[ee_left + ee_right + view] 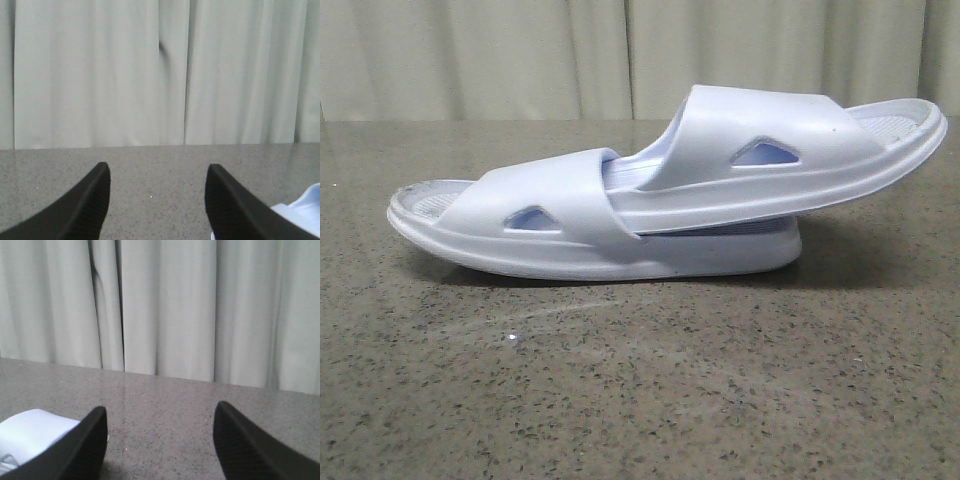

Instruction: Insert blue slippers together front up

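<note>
Pale blue slippers lie nested mid-desk, upper one's heel wedged under lower one's strap and propped by it, so both tools, left and right, hang spread apart, gripping nothing.

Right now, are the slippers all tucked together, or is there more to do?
Looks done: one blue slipper is pushed under the strap of the other on the table. Nothing is in hand; the left end effector and right end effector are open, holding nothing. Little seems left.
</note>
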### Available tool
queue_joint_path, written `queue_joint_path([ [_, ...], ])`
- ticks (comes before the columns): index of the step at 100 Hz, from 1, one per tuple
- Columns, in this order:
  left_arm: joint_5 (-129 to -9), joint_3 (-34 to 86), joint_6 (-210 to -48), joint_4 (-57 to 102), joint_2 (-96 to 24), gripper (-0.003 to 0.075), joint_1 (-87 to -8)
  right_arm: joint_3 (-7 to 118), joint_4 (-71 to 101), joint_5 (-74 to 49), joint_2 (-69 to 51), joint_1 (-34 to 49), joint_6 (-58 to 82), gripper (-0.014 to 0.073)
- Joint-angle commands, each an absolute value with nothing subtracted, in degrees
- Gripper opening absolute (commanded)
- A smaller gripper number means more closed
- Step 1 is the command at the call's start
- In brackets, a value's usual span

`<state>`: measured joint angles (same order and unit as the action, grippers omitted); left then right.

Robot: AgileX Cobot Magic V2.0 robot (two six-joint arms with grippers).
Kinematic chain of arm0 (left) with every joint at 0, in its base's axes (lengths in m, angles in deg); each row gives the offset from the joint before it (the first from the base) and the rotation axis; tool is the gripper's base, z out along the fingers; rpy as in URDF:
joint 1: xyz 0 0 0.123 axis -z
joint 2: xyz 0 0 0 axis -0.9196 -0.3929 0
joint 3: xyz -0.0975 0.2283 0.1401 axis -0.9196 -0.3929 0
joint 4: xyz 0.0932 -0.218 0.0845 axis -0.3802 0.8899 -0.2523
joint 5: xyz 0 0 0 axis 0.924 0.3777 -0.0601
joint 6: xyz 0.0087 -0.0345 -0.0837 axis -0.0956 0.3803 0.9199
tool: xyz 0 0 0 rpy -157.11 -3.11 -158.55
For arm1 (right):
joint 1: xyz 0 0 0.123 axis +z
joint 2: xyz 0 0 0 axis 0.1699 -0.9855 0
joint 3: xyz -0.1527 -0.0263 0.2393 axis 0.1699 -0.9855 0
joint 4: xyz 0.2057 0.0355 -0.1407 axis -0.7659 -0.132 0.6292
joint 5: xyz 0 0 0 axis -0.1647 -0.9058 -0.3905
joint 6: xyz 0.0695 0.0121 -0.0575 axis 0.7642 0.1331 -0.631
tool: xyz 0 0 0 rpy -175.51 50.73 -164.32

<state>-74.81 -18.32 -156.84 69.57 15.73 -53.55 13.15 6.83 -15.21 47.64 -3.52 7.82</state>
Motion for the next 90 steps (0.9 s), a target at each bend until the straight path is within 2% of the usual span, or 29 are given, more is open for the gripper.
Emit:
queue_joint_path([
  [1,-76.14,-18.12,-156.92,69.92,15.30,0.0370,-53.02,13.82,7.29,-12.00,47.22,-3.57,7.11,0.0392],
  [13,-76.14,-19.46,-156.92,69.92,15.30,0.0365,-53.02,12.92,7.29,-11.37,47.22,-3.57,7.11,0.0385],
  [20,-76.14,-19.82,-156.92,69.92,15.30,0.0337,-53.02,12.93,7.29,-10.78,47.22,-3.57,7.11,0.0344],
  [33,-76.14,-19.92,-156.92,69.92,15.30,0.0230,-53.02,12.93,7.29,-9.63,47.22,-3.57,7.11,0.0174],
  [48,-76.17,-19.92,-156.92,69.92,15.30,0.0056,-53.02,12.93,7.29,-9.52,47.22,-3.57,7.11,-0.0044],
  [54,-76.17,-19.92,-156.92,70.05,15.30,0.0015,-53.02,12.93,7.29,-9.52,47.22,-3.57,7.11,-0.0104],
  [90,-74.52,-19.92,-156.92,71.81,15.30,0.0016,-53.02,12.93,7.29,-9.48,47.22,-3.57,7.11,-0.0107],
])
